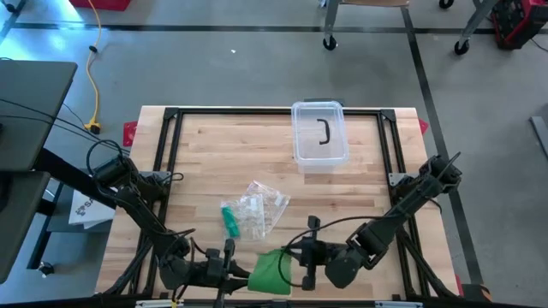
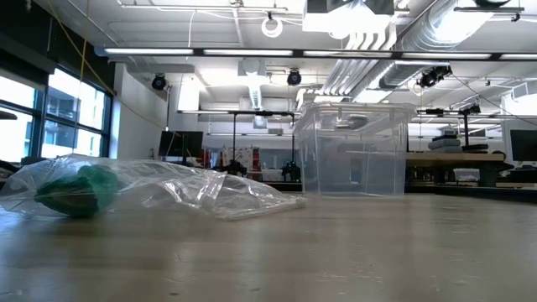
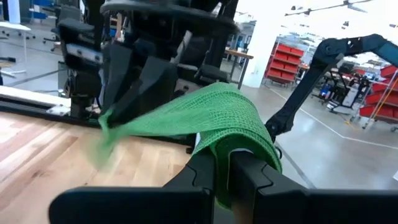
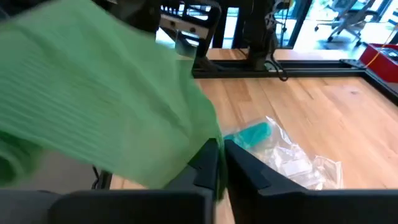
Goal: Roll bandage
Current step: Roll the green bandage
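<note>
A green bandage (image 1: 269,272) hangs in a wide strip above the table's near edge, stretched between my two grippers. My left gripper (image 1: 233,272) is shut on its left end and my right gripper (image 1: 301,263) is shut on its right end. In the left wrist view the bandage (image 3: 205,112) drapes over my shut left fingers and runs off to the right gripper (image 3: 112,115). In the right wrist view the bandage (image 4: 93,93) spreads wide above the shut fingers. My left gripper pinches an end of the bandage (image 3: 231,144) between its two fingers, coming in level from the table's left. The cloth folds over the fingertips and hangs clear of the table. My right gripper pinches the bandage's far corner (image 4: 208,149) at its other end, slanting down from the right. The strip is lifted clear; how many layers it has I cannot tell.
A clear plastic bag (image 1: 255,210) with a teal roll (image 1: 229,221) lies mid-table, just beyond the bandage; it also shows in the low view (image 2: 126,189). A clear lidded box (image 1: 319,133) stands at the far middle. A black frame (image 1: 171,115) rims the wooden table.
</note>
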{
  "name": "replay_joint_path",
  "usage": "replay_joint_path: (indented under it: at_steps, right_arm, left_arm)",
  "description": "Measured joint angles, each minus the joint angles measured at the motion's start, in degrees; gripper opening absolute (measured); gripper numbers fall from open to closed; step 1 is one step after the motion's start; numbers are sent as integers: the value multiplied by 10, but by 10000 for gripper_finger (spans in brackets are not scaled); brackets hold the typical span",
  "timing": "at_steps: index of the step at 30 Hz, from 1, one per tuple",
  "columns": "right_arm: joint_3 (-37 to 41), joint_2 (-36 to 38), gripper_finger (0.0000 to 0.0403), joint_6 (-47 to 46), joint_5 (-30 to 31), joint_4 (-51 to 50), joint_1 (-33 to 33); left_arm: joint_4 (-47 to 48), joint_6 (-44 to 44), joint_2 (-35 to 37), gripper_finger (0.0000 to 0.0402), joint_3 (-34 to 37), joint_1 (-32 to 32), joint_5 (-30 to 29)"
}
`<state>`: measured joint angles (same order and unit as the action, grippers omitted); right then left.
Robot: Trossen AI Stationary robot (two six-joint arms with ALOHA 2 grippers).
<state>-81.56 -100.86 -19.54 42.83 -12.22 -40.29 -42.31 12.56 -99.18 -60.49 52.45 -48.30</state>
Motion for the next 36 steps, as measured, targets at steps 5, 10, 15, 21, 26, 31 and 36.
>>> replay_joint_path:
  at_steps: [5,10,15,21,26,31,36]
  right_arm:
    - [0,0,71,-8,-16,-6,12]
    - [-5,0,132,45,2,-6,4]
    - [-29,3,171,67,48,-23,-14]
    - [-72,3,200,66,81,-105,-34]
    - [-87,3,200,47,128,-119,-42]
    - [-87,3,200,-12,164,-120,-27]
    - [-92,3,200,13,93,-117,-12]
  left_arm:
    - [-8,-3,0,15,0,0,0]
    - [-9,-2,0,15,0,0,-1]
    - [-14,-2,0,15,0,0,-1]
    - [-15,-2,0,15,0,0,-3]
    - [-15,-2,0,15,0,0,-3]
    - [-15,-2,0,15,0,0,-3]
    - [-15,-2,0,15,0,0,-3]
